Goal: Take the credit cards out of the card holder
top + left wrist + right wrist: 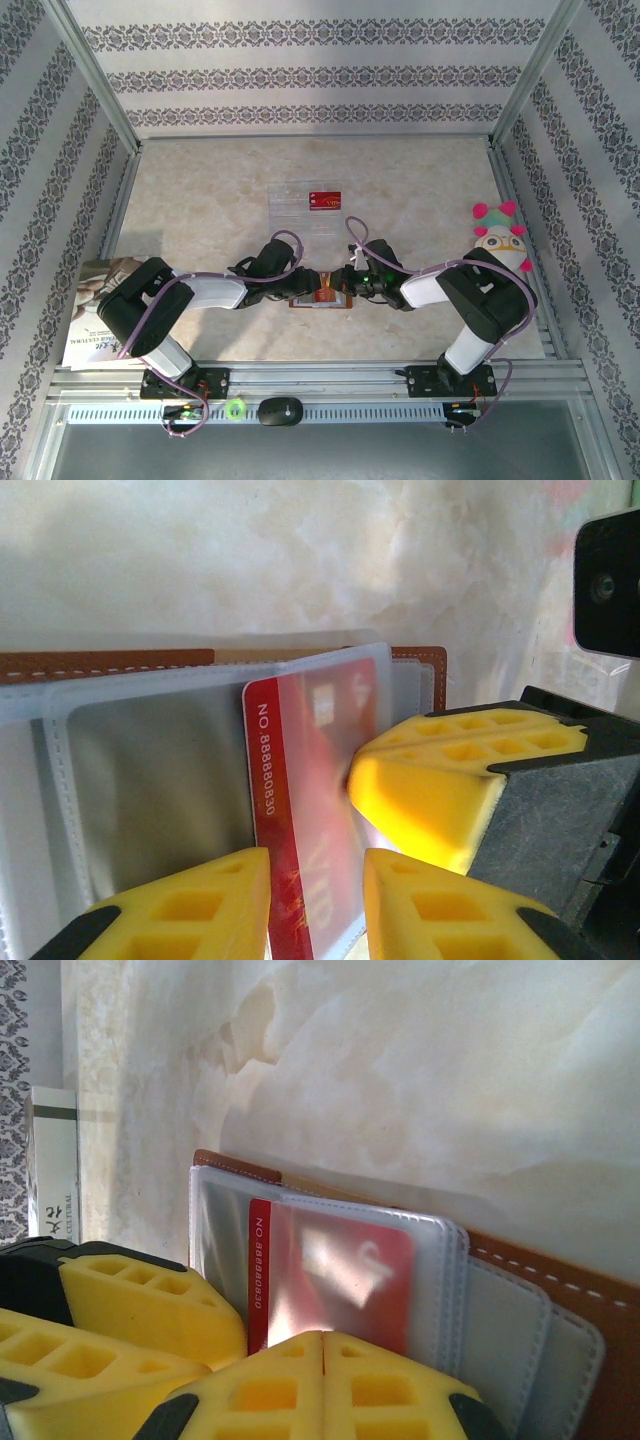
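Observation:
The brown leather card holder (320, 300) lies open between both arms, its clear sleeves up (150, 770) (520, 1310). A red credit card (300, 810) (340, 1270) sits in one sleeve, its numbered edge sticking out bare. My left gripper (317, 890) (300, 285) is open, its yellow fingertips (200, 905) straddling the card's exposed end. My right gripper (322, 1340) (347, 285) is shut, tips together, pressing on the sleeve over the card; it shows as a yellow block (430, 800) in the left wrist view. Another red card (325, 200) rests on the clear tray (292, 208).
A magazine (88, 305) lies at the table's left edge beside the left arm. A plush toy (500, 240) stands at the right edge. Patterned walls (300, 75) close in the table on three sides.

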### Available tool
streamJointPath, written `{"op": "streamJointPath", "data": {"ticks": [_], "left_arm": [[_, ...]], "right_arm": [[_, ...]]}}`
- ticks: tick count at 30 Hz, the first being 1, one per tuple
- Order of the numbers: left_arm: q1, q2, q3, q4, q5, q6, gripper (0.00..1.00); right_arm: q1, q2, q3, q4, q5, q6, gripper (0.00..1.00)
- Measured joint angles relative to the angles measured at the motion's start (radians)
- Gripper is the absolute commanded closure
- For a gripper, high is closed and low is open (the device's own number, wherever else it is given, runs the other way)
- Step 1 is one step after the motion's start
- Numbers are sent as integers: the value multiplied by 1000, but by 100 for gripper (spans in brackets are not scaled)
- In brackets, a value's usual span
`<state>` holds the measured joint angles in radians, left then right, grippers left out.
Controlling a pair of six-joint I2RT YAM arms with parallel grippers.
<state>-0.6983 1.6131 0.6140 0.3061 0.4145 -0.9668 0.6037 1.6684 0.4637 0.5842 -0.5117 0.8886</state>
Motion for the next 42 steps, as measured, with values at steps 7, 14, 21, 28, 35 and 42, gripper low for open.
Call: {"op": "streamJointPath", "data": {"ticks": [7,14,21,28,35,42], "left_arm": [[-1,-11,39,-91,-34,0,63],[-1,-3,72,-169,-60,2,71],[-3,30,97,-169,-49,0,79],[-3,48,107,-171,-45,-3,90],[-2,50,103,-170,-55,-2,100],[-2,34,68,-119,-53,-2,100]], "right_arm": [[2,-11,0,-19,15,-1,100],[10,-18,6,-39,32,-4,100],[16,-18,13,-52,37,-4,100],[16,-18,14,-53,40,-4,100],[16,-20,14,-60,45,-4,96],[27,-50,15,-95,89,-4,79]]}}
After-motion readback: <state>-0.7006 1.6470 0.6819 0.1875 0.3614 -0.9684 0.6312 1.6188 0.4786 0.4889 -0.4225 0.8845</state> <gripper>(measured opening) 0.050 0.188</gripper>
